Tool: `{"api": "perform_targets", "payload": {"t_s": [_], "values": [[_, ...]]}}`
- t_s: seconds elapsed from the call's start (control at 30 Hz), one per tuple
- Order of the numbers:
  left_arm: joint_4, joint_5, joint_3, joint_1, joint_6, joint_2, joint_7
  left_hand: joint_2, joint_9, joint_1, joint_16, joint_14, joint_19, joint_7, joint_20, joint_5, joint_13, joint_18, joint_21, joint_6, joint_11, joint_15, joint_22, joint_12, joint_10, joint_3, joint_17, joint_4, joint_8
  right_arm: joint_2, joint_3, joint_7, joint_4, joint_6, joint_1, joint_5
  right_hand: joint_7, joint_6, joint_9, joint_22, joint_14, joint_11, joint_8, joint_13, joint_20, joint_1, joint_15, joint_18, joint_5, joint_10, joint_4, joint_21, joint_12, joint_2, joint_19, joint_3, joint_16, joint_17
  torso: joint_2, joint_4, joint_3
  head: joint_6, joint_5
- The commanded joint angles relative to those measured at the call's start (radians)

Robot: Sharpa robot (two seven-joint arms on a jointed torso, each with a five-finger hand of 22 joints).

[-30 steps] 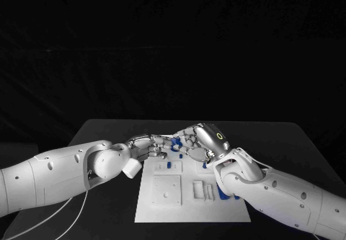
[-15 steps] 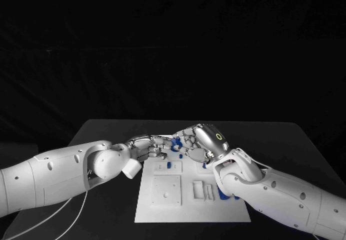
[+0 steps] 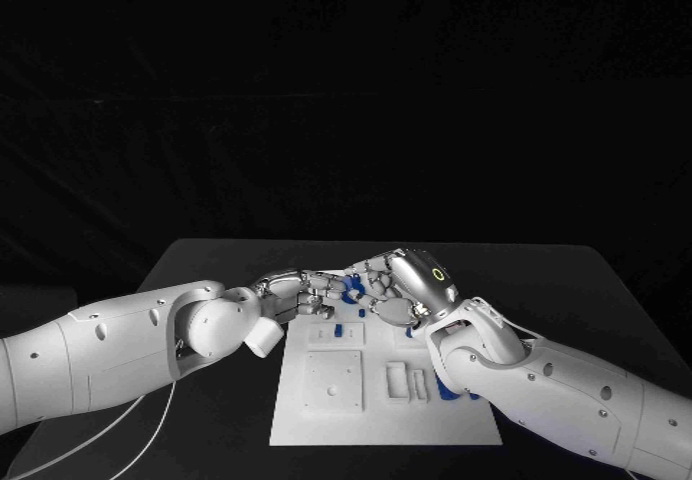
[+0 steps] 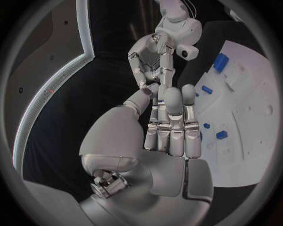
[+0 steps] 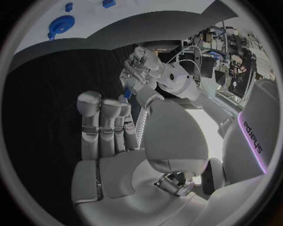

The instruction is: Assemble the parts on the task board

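Observation:
The white task board (image 3: 332,410) lies in the middle of the table. My left hand (image 3: 296,290) and right hand (image 3: 404,285) meet fingertip to fingertip above its far edge. A blue part (image 3: 351,285) shows between them; I cannot tell whether either hand touches it. In the left wrist view my left hand (image 4: 171,127) has bent fingers and an empty palm, and the right hand (image 4: 152,59) hangs just beyond its thumb. The right wrist view shows my right hand (image 5: 112,136) with fingers bent and a blue part by its thumb tip, and the left hand (image 5: 141,66) facing it.
Small blue parts (image 3: 339,330) stand on the board's middle, and another (image 3: 459,392) sits by my right forearm. Pale raised blocks (image 3: 407,380) occupy the near half. Several blue parts (image 4: 221,61) dot the board (image 4: 247,117) beside my left hand. A round blue part (image 5: 62,23) lies on the board (image 5: 136,9).

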Motion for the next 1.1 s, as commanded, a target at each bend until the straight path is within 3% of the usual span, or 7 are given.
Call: {"api": "perform_targets", "payload": {"t_s": [0.03,0.47,0.67,1.1], "values": [[0.005,-0.004,0.001,0.001,0.026,0.004,0.003,0.008,0.073,0.002,0.004,-0.001,-0.003,-0.001,-0.005,-0.001,0.0,-0.011,0.004,0.008,-0.013,-0.003,0.019,0.004,0.049,-0.007,0.001,0.001,0.004,0.003,-0.001,0.023,0.002,0.015,-0.001,0.011,0.0,0.01,0.002,0.077,-0.003,-0.002,0.007,0.002,-0.008,-0.012,-0.007,0.003,0.008,-0.004,0.003,-0.002,-0.003,0.004,0.053,0.008,-0.001,0.002,0.0,0.0007,-0.0005,0.001,0.0],[0.002,-0.011,0.001,0.001,0.018,0.005,-0.003,0.007,0.061,0.004,0.008,-0.002,-0.003,-0.001,-0.005,-0.002,0.001,-0.011,0.007,0.009,-0.014,-0.004,0.019,0.01,0.049,-0.01,0.003,0.002,0.004,0.002,-0.001,0.038,0.004,0.014,-0.001,0.04,-0.002,0.009,0.002,0.077,-0.003,-0.004,0.007,0.004,-0.009,-0.044,-0.008,0.005,0.035,-0.007,0.046,0.0,-0.003,0.014,0.053,0.045,0.003,0.009,0.0,0.0001,-0.0001,0.0,0.0],[0.002,-0.014,0.001,0.001,0.018,0.006,-0.004,0.008,0.055,0.002,0.009,-0.003,-0.004,0.0,-0.004,-0.006,0.001,-0.012,0.006,0.006,-0.014,-0.003,0.018,0.01,0.048,-0.014,0.003,0.005,0.003,0.002,-0.001,0.043,0.003,0.034,-0.001,0.045,-0.002,0.011,0.002,0.079,-0.004,-0.004,0.007,0.005,-0.009,-0.049,-0.008,0.006,0.02,-0.013,0.056,0.001,-0.006,0.017,0.052,0.096,-0.001,0.009,0.0,0.0,-0.0002,0.0,0.0],[0.005,-0.03,0.001,0.001,0.035,0.008,-0.006,0.016,0.02,0.01,0.01,-0.008,0.003,0.0,-0.001,-0.049,0.0,-0.022,-0.022,-0.006,-0.013,-0.001,0.004,-0.002,0.047,-0.07,0.001,0.032,0.004,0.002,-0.001,0.042,0.002,0.046,-0.001,0.046,-0.003,0.015,0.002,0.079,-0.003,-0.004,0.008,0.007,-0.008,-0.056,-0.008,0.006,0.04,-0.011,0.057,0.0,-0.002,0.007,0.052,0.069,-0.002,0.009,0.0,-0.0002,-0.0006,0.001,0.001]]}}
